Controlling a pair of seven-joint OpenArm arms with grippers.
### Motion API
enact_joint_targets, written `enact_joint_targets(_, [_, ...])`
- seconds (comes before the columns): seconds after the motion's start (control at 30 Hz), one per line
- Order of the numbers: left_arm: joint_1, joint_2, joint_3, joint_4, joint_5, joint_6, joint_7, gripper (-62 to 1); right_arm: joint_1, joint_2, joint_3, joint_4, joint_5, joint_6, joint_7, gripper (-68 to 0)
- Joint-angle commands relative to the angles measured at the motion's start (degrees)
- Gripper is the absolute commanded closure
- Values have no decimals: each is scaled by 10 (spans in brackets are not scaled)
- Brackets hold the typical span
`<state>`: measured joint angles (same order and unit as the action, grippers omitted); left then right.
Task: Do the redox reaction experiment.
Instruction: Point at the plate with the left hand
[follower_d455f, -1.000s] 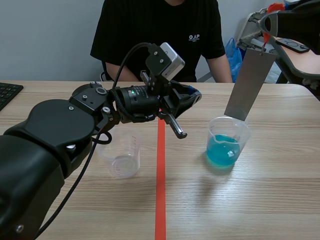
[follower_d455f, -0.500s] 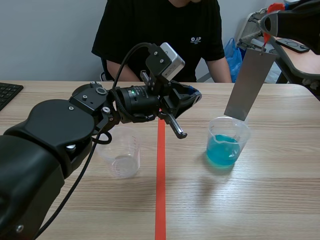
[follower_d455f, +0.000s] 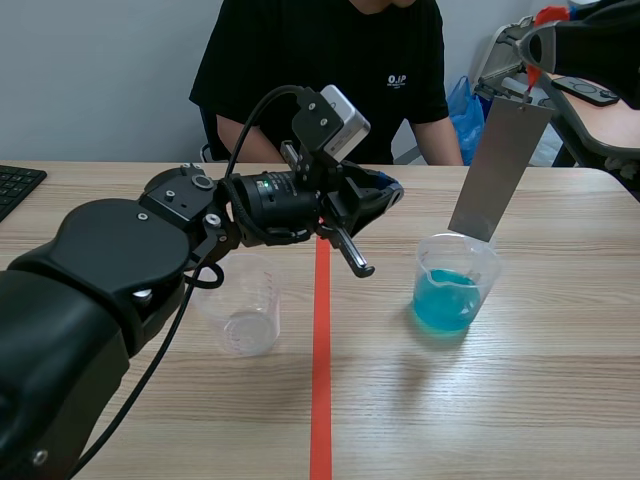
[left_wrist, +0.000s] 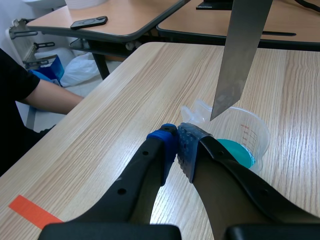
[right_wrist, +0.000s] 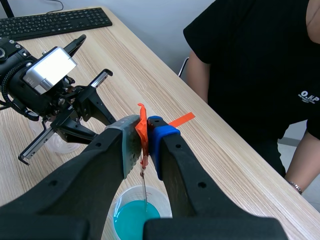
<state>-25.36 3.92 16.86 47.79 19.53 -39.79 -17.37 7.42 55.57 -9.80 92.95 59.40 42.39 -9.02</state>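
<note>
A pale wooden tabletop (follower_d455f: 500, 400) fills the scene, with a red tape line (follower_d455f: 320, 380) running from 6 to 12 o'clock down its middle. A person (follower_d455f: 320, 70) in a black T-shirt sits at the far edge, at 12 o'clock.

The left arm (follower_d455f: 120, 260), bulky and black, comes in from 8 o'clock and reaches over the tape line. The left hand (left_wrist: 177, 145) hangs above the tabletop with its two fingers pressed together and nothing between them. It points toward 3 o'clock.

The right arm (follower_d455f: 590, 45) stands raised at 2 o'clock. The right hand (right_wrist: 145, 131) is clamped shut on a small orange tab (right_wrist: 142, 117) fixed to the top of the metal strip (follower_d455f: 498, 165).

The metal strip is a long flat grey rectangle. It hangs tilted, its long axis running from 1 o'clock at the top to 7 o'clock at the bottom. Its lower end sits at the far rim of the beaker of blue liquid (follower_d455f: 452, 285), above the liquid's surface.

A black keyboard (follower_d455f: 15, 185) lies at the 9 o'clock edge.

The beaker of blue liquid stands upright at 3 o'clock of the tape line, about a third full. The left hand is near it at its 10 o'clock, apart from the strip.

An empty beaker (follower_d455f: 243, 305) of clear plastic stands upright at 9 o'clock of the line, under the left arm.
</note>
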Motion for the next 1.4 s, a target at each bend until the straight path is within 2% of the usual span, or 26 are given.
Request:
enact_joint_targets(0.0, [-3, 14, 1, 10, -3, -1, -7, -40, 12, 7, 9, 4, 7, 3, 13, -15])
enact_joint_targets(0.4, [-2, 32, 19, 9, 0, -1, 1, -40, 12, 7, 9, 4, 7, 3, 13, -15])
enact_joint_targets(1.37, [-4, 23, 19, 9, 0, -1, -2, -40, 12, 7, 9, 4, 6, 3, 12, -15])
